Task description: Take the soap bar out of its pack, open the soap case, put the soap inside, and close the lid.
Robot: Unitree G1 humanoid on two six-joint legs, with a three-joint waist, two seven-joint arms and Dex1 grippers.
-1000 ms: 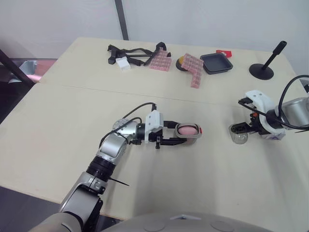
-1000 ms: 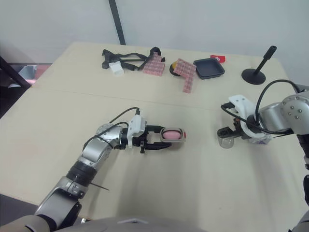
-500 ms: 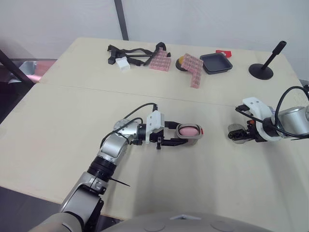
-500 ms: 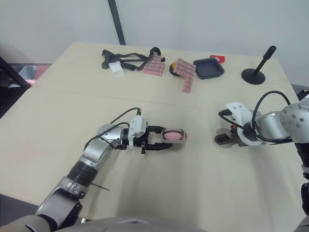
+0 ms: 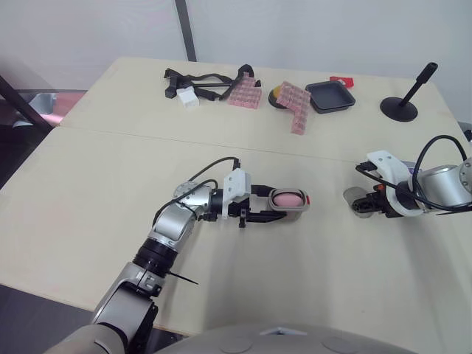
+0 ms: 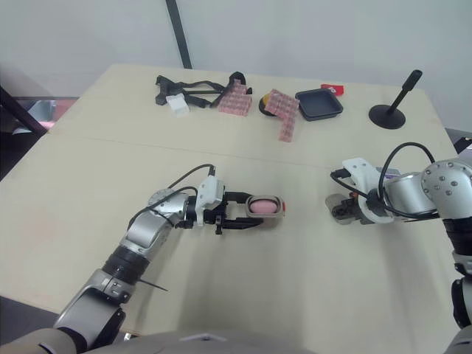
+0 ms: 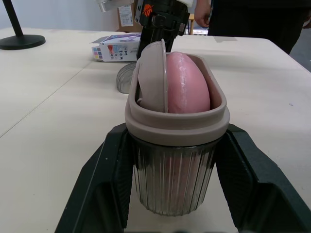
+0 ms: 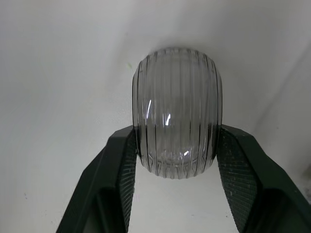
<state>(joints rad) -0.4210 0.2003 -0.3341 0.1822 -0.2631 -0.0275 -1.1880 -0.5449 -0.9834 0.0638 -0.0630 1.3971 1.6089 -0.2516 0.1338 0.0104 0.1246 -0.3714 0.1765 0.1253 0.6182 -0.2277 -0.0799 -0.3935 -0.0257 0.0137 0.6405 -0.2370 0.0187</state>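
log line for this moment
left gripper shut on soap case | soap inside | right gripper shut on lid | case open

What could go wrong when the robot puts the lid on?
The soap and the grey insert beside it stick up above the case rim, so the lid might jam or sit crooked. The right end effector pinches the lid by its curved ribbed sides, so it could slip out on the way.

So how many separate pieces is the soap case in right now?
2: the base, holding the pink soap, in the left gripper; the clear lid in the right gripper.
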